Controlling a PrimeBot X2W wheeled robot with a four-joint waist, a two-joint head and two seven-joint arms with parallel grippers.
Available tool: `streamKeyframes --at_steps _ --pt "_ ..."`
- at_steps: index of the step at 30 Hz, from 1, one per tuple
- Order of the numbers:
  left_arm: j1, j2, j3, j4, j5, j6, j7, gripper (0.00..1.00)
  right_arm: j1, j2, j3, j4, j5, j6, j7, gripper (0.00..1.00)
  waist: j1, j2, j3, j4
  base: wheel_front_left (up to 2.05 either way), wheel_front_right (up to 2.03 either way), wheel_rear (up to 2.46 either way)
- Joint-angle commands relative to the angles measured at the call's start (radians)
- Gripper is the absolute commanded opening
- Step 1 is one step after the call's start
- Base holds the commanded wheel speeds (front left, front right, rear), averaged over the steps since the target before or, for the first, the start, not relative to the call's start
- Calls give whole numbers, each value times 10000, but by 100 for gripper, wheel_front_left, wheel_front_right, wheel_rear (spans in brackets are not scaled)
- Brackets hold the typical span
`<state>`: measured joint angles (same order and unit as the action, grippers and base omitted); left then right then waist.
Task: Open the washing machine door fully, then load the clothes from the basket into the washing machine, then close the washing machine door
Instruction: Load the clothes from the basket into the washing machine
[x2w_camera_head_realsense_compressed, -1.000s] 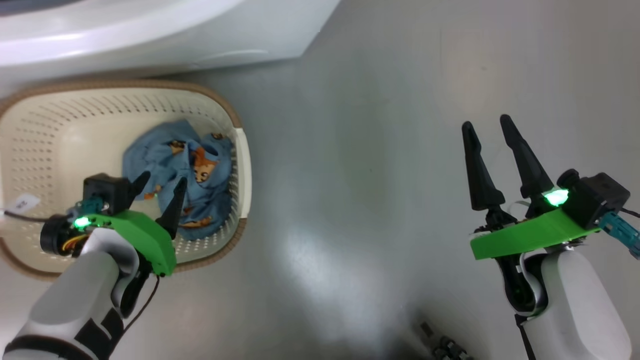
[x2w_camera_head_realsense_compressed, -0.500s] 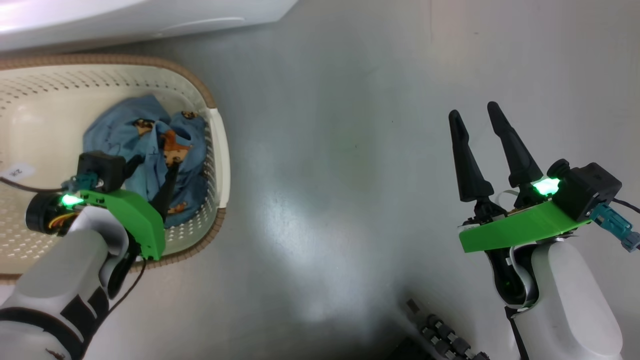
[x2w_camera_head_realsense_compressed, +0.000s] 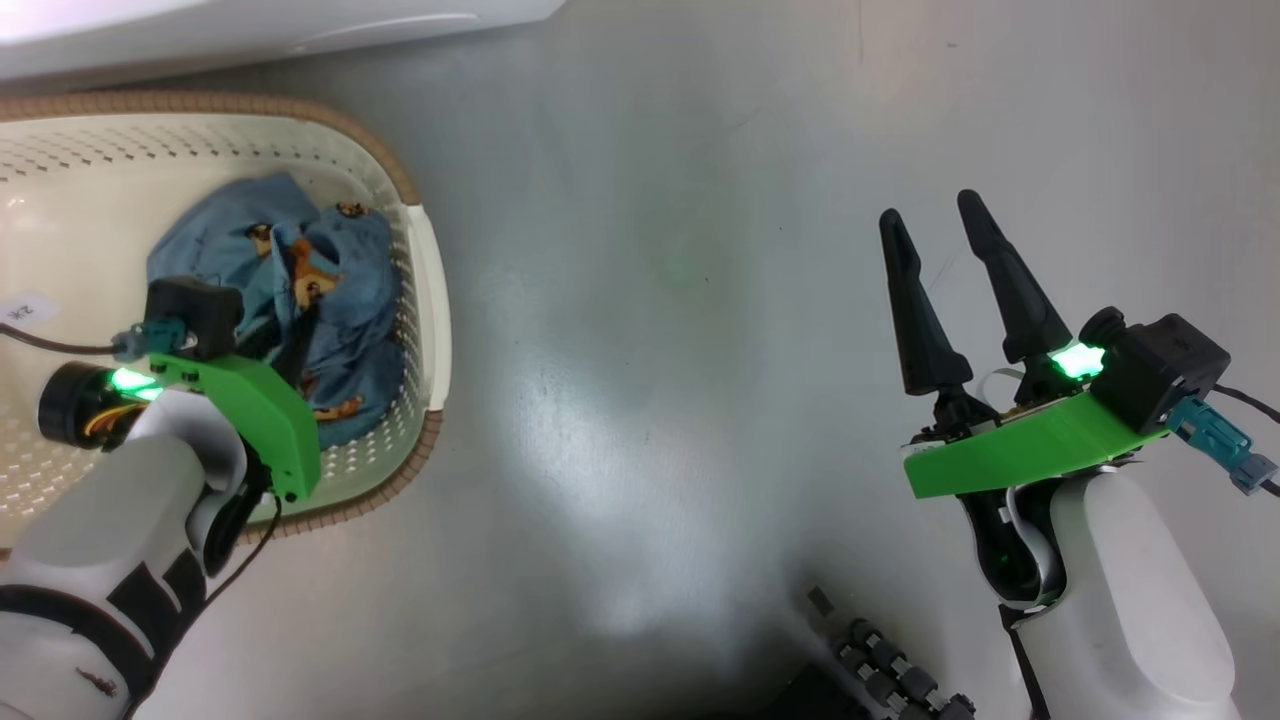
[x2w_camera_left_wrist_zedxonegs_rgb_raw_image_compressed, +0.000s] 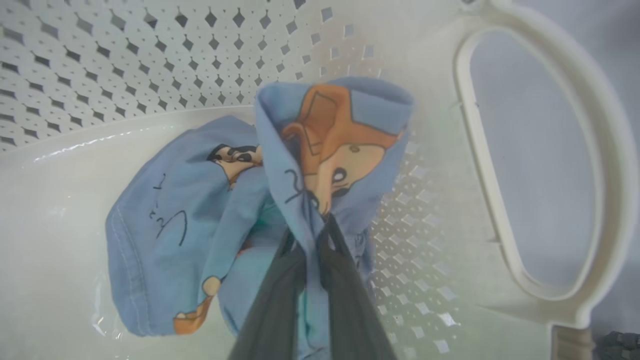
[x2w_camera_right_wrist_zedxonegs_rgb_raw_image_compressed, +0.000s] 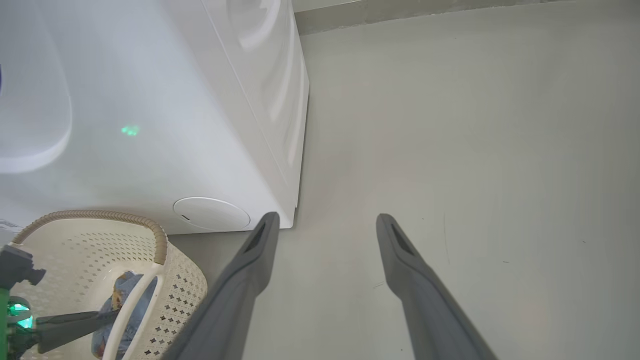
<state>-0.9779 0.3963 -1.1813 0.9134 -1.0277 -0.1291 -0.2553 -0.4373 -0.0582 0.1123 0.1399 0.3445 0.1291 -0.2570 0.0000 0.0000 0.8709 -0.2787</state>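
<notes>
Inside the basket (x2w_camera_head_realsense_compressed: 425, 270): left gripper (x2w_camera_left_wrist_zedxonegs_rgb_raw_image_compressed: 310, 235) pinches the clothes (x2w_camera_left_wrist_zedxonegs_rgb_raw_image_compressed: 175, 210), tips half-buried.
right gripper (x2w_camera_head_realsense_compressed: 930, 207) spread over glossy grey floor (x2w_camera_head_realsense_compressed: 650, 350), away from basket.

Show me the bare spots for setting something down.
Widest: the grey floor between the basket and the right claw. Also the basket's bare bottom, left of the clothes. Crowded: its handle end, where the left claw pinches them.

Wide bare grey floor (x2w_camera_head_realsense_compressed: 700, 300) right of cream perforated plastic basket (x2w_camera_head_realsense_compressed: 200, 150); blocked beyond by big white washing machine box (x2w_camera_right_wrist_zedxonegs_rgb_raw_image_compressed: 200, 125).
</notes>
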Motion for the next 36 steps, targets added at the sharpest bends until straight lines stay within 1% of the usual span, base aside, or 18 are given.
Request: streamKeyframes --at_steps 1,7,10,13,18,22,36 --pt "-52 240 117 -17 -90 -15 -65 0 225 35 176 -193 -101 16 -48 100 0 0 -28 15 0 0 0" --pt "-72 201 22 -110 -445 -15 -65 0 268 36 128 -100 -133 16 -48 100 0 0 -230 139 0 0 0" --pt "51 204 221 -239 -479 -15 -65 0 333 16 94 -2 -120 16 -48 100 0 0 -447 263 0 0 0" --pt "284 209 650 -438 -401 -15 -65 0 411 -17 51 115 -85 16 -48 100 0 0 -754 414 0 0 0" --pt "919 238 1536 -776 -58 -15 -65 0 567 -93 49 344 -4 16 -48 100 0 0 -1462 675 0 0 0" --pt "1477 196 2451 -1056 303 -15 -65 0 746 -207 18 557 70 16 -48 100 0 0 -2144 915 0 0 0" --pt "3868 -14 5767 -2461 2401 -15 -65 0 1754 -860 139 1302 366 16 -48 100 0 0 -4695 1573 0 0 0"
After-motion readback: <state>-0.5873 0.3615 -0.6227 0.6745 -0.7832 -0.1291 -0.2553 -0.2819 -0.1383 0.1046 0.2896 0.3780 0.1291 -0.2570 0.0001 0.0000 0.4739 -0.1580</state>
